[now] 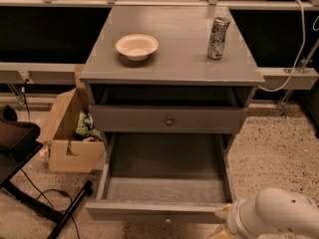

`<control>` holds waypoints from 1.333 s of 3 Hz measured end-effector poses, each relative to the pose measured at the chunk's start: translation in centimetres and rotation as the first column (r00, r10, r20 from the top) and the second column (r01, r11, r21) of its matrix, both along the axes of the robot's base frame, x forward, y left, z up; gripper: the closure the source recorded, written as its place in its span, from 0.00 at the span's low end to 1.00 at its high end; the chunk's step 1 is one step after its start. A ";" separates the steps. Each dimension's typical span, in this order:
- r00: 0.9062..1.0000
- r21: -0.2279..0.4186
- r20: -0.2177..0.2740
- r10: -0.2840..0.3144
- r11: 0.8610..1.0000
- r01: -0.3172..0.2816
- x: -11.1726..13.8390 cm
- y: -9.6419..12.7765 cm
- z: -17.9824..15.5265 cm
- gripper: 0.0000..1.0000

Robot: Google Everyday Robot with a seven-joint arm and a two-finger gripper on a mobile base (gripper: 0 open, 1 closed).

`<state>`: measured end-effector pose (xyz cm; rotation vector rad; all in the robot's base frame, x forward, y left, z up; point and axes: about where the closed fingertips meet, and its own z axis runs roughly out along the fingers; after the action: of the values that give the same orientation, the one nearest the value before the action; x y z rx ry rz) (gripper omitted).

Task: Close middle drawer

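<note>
Camera view: the one view, looking down at the front of a grey cabinet [169, 66].
Task's thing: the middle drawer [159, 211] is pulled well out, its bare floor showing. Its front panel sits low in the picture with a small knob [168, 219] at centre.
Neighbour: the upper drawer [149, 118] has its own knob and stands only a little proud of the frame — not the one to push.
Arm end: the gripper [223, 222] is at the lower right edge, on the end of the white arm [279, 217]. It is just beside the right end of the middle drawer's front and partly cut off by the frame.
Grip state: partly open; cannot tell whether it is closing.
Contact: cannot tell whether it touches the front panel or stops just short.
Step in hand: judged to be setting the gripper against the front for the push.
Doing it well: press nearer the knob than the corner, since a push at one end may skew the drawer on its runners. Drive straight back and level toward the cabinet.
Finish: ease off as the front nears the frame — a hard stop could jolt the can [218, 31] and the bowl [137, 46] on top.
Floor: the cardboard box [70, 143] stands at the left, well apart from the push line.
</note>
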<state>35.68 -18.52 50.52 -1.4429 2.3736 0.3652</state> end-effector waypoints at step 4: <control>0.998 0.299 -0.056 0.037 0.954 -0.019 3.3 6.0 -21.4 1.00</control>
<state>38.95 -12.56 29.17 -1.3404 2.2264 0.7499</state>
